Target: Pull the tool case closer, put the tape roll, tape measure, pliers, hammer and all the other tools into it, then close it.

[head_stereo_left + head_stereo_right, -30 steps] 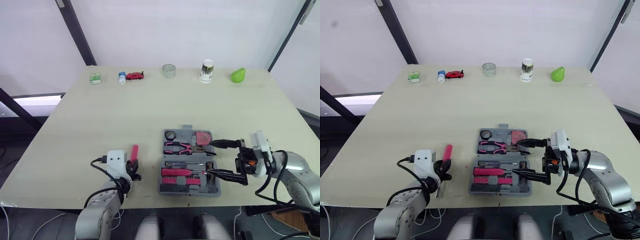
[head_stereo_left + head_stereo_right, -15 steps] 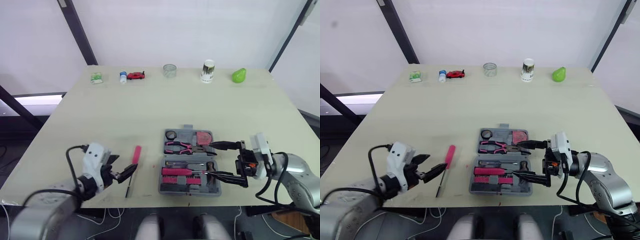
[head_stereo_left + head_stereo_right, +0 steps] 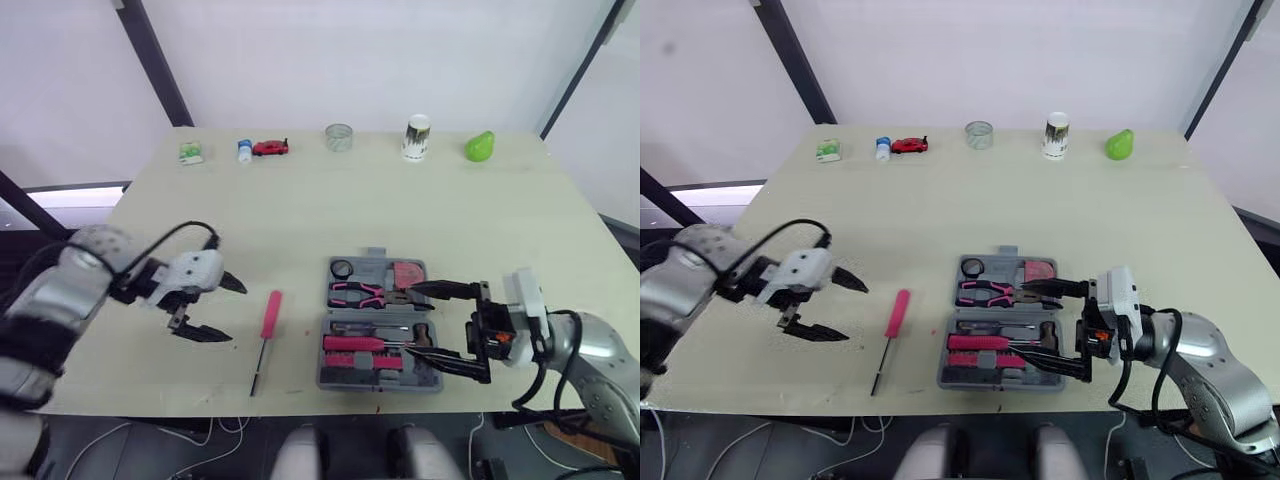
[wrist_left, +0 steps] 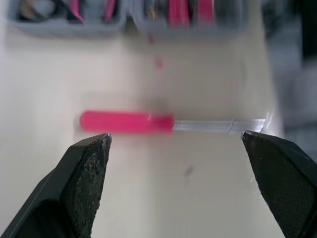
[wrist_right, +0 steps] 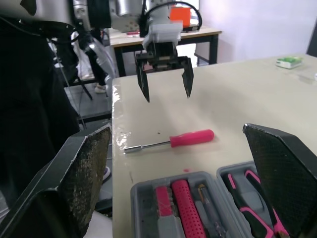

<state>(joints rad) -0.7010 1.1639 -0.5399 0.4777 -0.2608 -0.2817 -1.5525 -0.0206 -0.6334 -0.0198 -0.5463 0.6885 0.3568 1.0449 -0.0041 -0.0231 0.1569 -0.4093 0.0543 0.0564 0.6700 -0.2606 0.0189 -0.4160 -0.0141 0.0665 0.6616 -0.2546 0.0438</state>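
Screwdriver (image 4: 171, 122) flat on table (image 3: 300, 220), just left of tool case (image 3: 345, 383). Points its pink handle toward far side. Left gripper (image 3: 237, 313) left of screwdriver and apart from it, 2 fingers spread wide, nothing held. Tool case open near front edge; holds pliers (image 3: 365, 295) and tape roll (image 3: 341, 269) in far half. Right gripper (image 3: 410, 320) at case's right side, fingers wide apart over both halves, empty.

My head cameras look down over the whole table (image 3: 300, 220). My left wrist camera sits close over the screwdriver (image 4: 126, 122) ahead of my left gripper (image 4: 176, 137); the right wrist's sees it across the tool case (image 5: 137, 213).
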